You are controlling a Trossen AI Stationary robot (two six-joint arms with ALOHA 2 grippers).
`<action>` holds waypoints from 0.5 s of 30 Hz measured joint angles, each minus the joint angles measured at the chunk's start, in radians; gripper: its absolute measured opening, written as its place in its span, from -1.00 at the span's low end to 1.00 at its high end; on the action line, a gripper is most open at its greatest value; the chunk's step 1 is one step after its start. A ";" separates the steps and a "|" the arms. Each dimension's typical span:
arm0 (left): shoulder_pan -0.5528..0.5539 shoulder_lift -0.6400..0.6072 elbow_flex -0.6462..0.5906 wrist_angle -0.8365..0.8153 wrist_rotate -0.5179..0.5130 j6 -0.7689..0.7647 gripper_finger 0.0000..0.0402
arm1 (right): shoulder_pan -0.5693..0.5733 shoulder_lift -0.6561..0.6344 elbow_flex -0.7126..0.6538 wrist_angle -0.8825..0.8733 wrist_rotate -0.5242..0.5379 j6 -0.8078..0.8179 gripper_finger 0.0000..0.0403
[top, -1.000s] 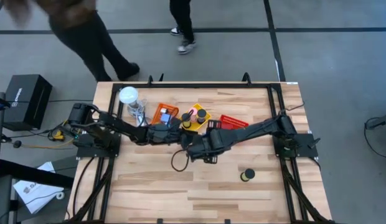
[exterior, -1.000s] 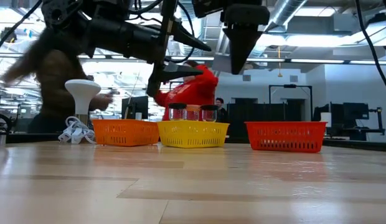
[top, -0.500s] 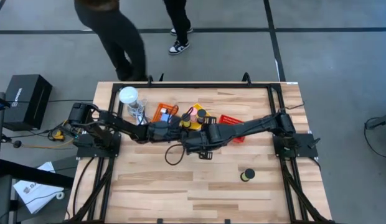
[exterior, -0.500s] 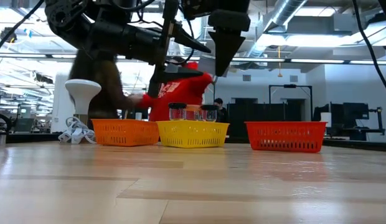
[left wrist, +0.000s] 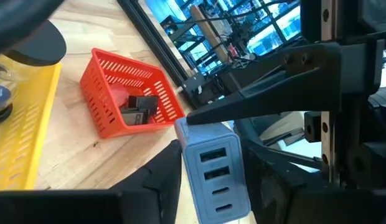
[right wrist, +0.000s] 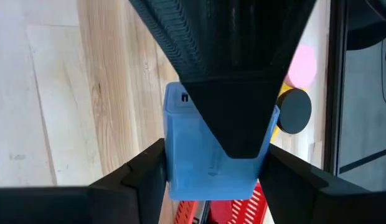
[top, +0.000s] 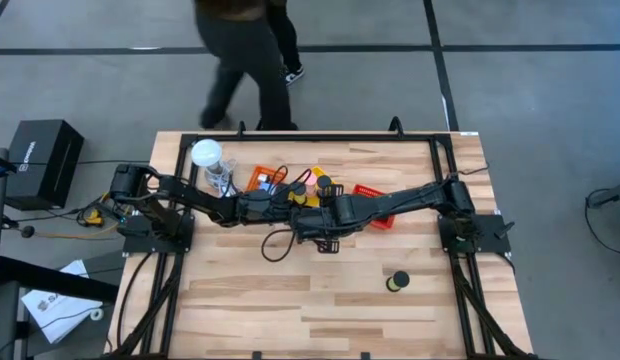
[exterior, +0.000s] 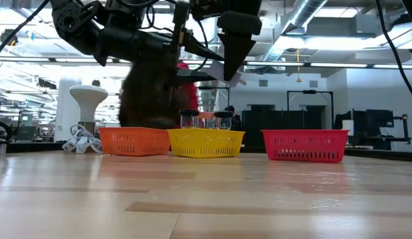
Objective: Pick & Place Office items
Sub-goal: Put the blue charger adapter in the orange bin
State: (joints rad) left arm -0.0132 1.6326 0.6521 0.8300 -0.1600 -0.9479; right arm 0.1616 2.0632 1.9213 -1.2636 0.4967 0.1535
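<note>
Above mid-worktop, two tools meet on one light-blue block.

Right tool (right wrist: pixel 211 180) has its fingers closed on the sides of the light-blue block (right wrist: pixel 208 158), carried clear of the worktop (top: pixel 340 290); left tool (left wrist: pixel 208 174) is at the same block, its fingers part-open to either side, but I cannot tell whether they press on it. Just beyond the tools: yellow basket (exterior: pixel 206 143) with black cylinders (right wrist: pixel 295 112) and a pink cylinder (right wrist: pixel 301 65), orange basket (exterior: pixel 133 141) beside it, red basket (left wrist: pixel 127 99) holding black flat rectangles (left wrist: pixel 138 107). One black cylinder (top: pixel 398 282) stands well apart on bare wood, on the right tool's side. A person (top: pixel 245 50) walks behind the worktop.
</note>
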 joint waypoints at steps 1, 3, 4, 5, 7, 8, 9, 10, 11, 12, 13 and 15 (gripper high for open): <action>0.003 0.000 0.000 -0.001 0.001 -0.003 -0.33 | 0.000 0.000 0.000 0.000 0.002 0.000 0.03; 0.004 0.000 0.000 -0.001 0.001 -0.005 -0.36 | 0.001 0.000 0.000 0.000 0.004 0.000 0.07; 0.004 0.000 0.000 -0.001 0.001 -0.004 -0.36 | 0.002 0.000 0.000 0.000 0.004 0.000 0.11; 0.004 0.000 0.000 -0.001 0.003 0.002 -0.35 | 0.002 0.000 0.000 0.001 0.004 0.000 0.15; 0.003 0.000 0.000 -0.001 0.006 0.007 -0.33 | 0.003 0.000 0.000 0.003 0.002 0.001 0.22; 0.003 0.000 0.000 -0.001 0.005 0.008 -0.33 | 0.003 0.000 0.000 0.002 0.002 0.002 0.24; 0.003 0.000 0.000 -0.002 0.001 0.008 -0.32 | 0.003 0.000 0.000 -0.003 0.002 0.002 0.25; 0.003 0.000 0.000 -0.003 0.000 0.008 -0.33 | 0.003 0.000 0.000 -0.007 0.001 0.003 0.25; 0.004 0.001 -0.001 -0.004 -0.001 0.008 -0.34 | 0.002 0.001 0.000 -0.012 0.001 0.004 0.25; 0.004 0.001 -0.004 -0.003 -0.007 0.008 -0.35 | 0.002 0.002 0.001 -0.016 0.002 0.004 0.25; 0.009 0.001 -0.010 -0.003 -0.009 0.008 -0.37 | 0.001 0.003 0.002 -0.017 0.002 0.006 0.25; 0.015 0.002 -0.021 -0.008 -0.013 0.004 -0.39 | 0.006 0.005 0.002 -0.017 0.002 0.008 0.25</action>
State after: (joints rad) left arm 0.0021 1.6344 0.6315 0.8222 -0.1733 -0.9443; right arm 0.1673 2.0678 1.9232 -1.2809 0.4990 0.1616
